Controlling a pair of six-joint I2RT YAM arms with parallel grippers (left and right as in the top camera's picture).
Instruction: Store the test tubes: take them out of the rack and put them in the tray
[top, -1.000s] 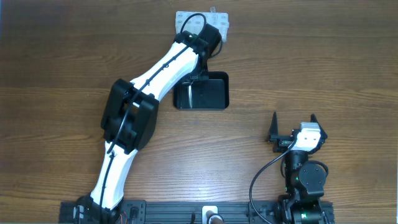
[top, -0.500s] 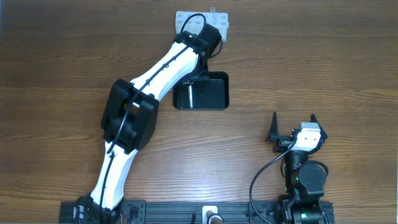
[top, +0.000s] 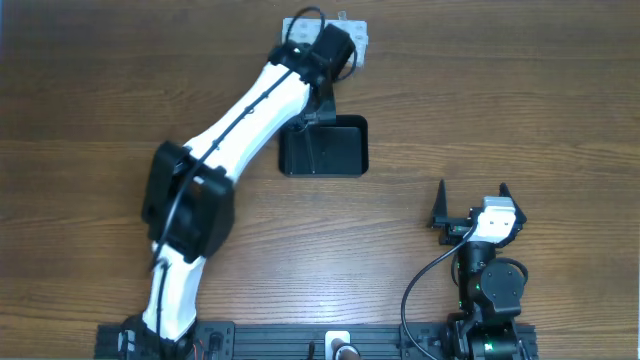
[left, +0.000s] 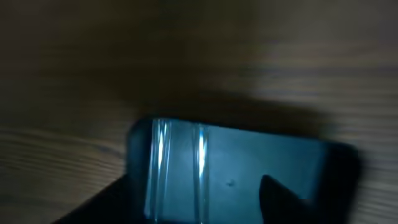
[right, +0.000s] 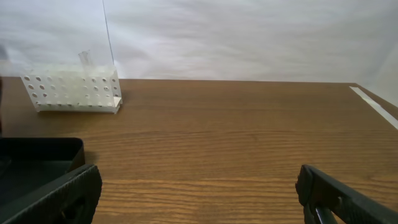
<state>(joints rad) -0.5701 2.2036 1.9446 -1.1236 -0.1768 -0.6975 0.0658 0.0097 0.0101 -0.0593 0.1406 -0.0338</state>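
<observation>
the left gripper (left: 186, 213) hangs just above the tray (left: 280, 155), fingers apart and holding nothing. the right gripper (right: 199, 202) sits well apart from the tray, fingers spread wide, empty. two test tubes lie flat on the tray floor, one close to a side wall. beyond the tray's far edge stands the rack (right: 71, 90) with an upright tube (right: 84, 59) in it.

likely trouble: an off-centre pinch or slanted pull could jam that tube in its hole and tip the light rack. dropping it onto the tubes already in the tray could crack the glass.

the stored tubes are slim, clear and straight, with bright glints along their length. they look empty.
</observation>
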